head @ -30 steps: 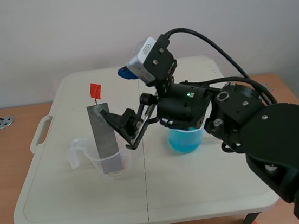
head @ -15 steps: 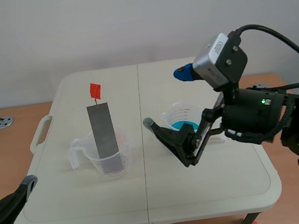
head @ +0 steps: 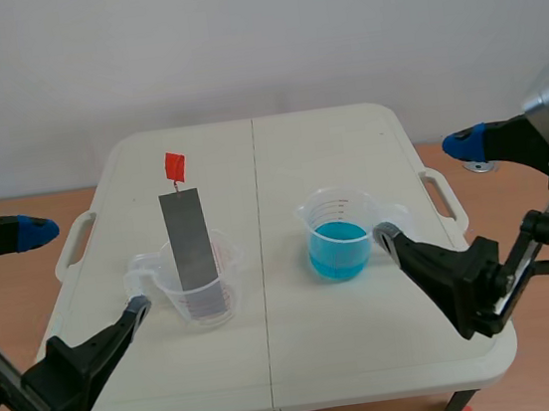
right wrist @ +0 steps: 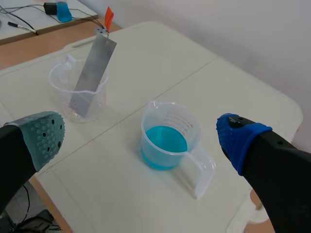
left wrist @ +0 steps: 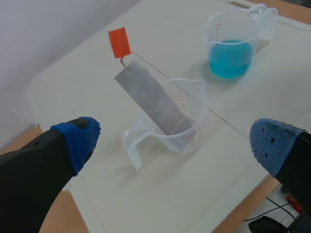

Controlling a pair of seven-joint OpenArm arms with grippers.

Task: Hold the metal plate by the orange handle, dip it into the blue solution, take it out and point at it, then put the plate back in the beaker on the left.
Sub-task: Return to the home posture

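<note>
The grey metal plate [head: 190,244] leans upright in the clear left beaker [head: 203,292], its orange handle [head: 175,165] sticking up above it. The beaker of blue solution [head: 337,236] stands right of the table's middle seam. My left gripper [head: 90,269] hangs open off the table's left front corner, short of the left beaker. My right gripper [head: 420,193] is open at the right edge, just right of the blue beaker. From the left wrist, the plate [left wrist: 153,99], handle [left wrist: 119,42] and beaker [left wrist: 181,124] lie ahead of the gripper [left wrist: 175,141]. Ahead of my right gripper [right wrist: 142,135] sits the blue beaker [right wrist: 167,138], the plate [right wrist: 92,73] beyond it.
The white folding table [head: 274,366] has a middle seam and carry handles on both sides. A wooden surface surrounds it, with a small round metal piece [head: 8,225] at the far left. A side desk with cables and a blue object [right wrist: 63,10] shows in the right wrist view.
My right arm has drawn back from the plate and left beaker to the table's right edge. My left arm has come into view at the lower left. The plate stays in the beaker.
</note>
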